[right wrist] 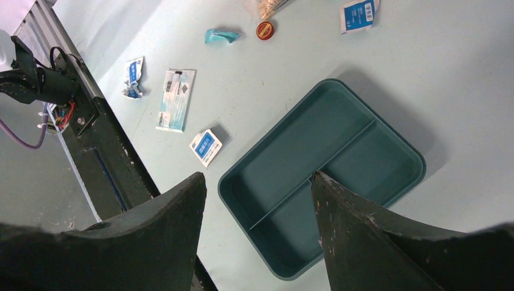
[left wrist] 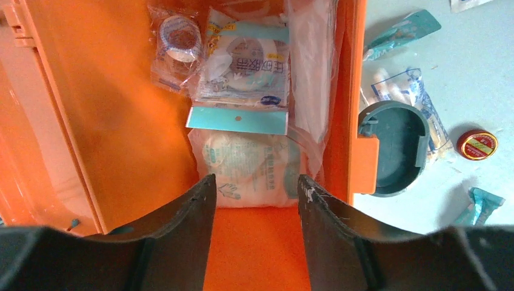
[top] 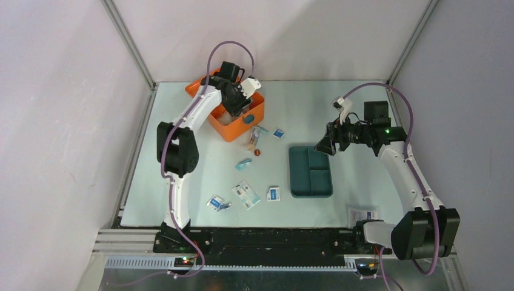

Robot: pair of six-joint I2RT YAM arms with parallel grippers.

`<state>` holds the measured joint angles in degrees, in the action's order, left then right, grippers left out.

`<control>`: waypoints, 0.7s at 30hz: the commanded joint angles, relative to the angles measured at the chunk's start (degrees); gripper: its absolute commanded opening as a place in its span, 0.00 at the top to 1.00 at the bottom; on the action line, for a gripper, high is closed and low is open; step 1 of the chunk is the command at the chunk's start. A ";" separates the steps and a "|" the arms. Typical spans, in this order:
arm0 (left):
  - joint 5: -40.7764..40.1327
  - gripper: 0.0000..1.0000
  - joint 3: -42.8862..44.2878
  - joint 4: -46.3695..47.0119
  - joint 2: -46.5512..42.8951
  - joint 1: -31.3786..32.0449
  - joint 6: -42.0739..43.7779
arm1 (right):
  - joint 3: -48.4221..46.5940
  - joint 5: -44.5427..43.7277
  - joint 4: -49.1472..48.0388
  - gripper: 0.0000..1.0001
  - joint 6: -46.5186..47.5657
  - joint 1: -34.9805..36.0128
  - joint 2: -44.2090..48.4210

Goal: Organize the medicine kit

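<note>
The medicine kit [top: 237, 131] is an orange box standing open at the back left of the table, with its teal latch [left wrist: 391, 148] on the near wall. Inside the medicine kit [left wrist: 121, 121] lie a white gauze packet [left wrist: 248, 163], a teal-edged packet [left wrist: 245, 66] and a bagged tape roll [left wrist: 179, 39]. My left gripper [left wrist: 253, 182] reaches down into the box just short of the gauze packet, jaws open with nothing between them. My right gripper [right wrist: 257, 176] hovers open and empty above the dark teal tray [right wrist: 285, 151].
The teal tray [top: 310, 171] lies right of centre with its compartments bare. Loose on the table between it and the kit are a small red tin [top: 257, 153], a teal wrapper [top: 243, 163] and several blue-and-white packets [top: 246, 194]. Another packet [top: 363, 214] lies near the right arm's base.
</note>
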<state>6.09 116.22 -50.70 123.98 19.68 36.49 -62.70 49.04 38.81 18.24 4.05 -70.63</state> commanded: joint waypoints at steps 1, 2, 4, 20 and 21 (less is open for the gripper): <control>-2.08 0.42 1.21 -0.79 -3.65 -0.34 -0.16 | -0.10 -0.03 -0.48 0.31 0.93 0.34 -0.02; -2.32 0.40 1.03 -0.85 -4.96 -0.34 -0.18 | -0.07 0.00 -0.53 0.31 0.86 0.34 -0.12; -1.83 0.39 -0.85 -0.82 -8.98 -0.35 -0.93 | -0.07 0.01 -0.66 0.31 0.91 0.48 -0.35; 11.96 0.33 -17.91 1.37 -19.67 11.61 -18.10 | -0.06 -5.06 -1.15 0.32 0.80 2.06 -1.30; 9.44 0.36 -19.08 2.26 -19.07 13.30 -18.46 | 0.21 -5.35 -1.26 0.32 0.89 1.99 -1.10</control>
<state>23.68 103.66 -49.34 103.83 25.87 19.31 -62.67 44.91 38.70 18.26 5.74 -72.71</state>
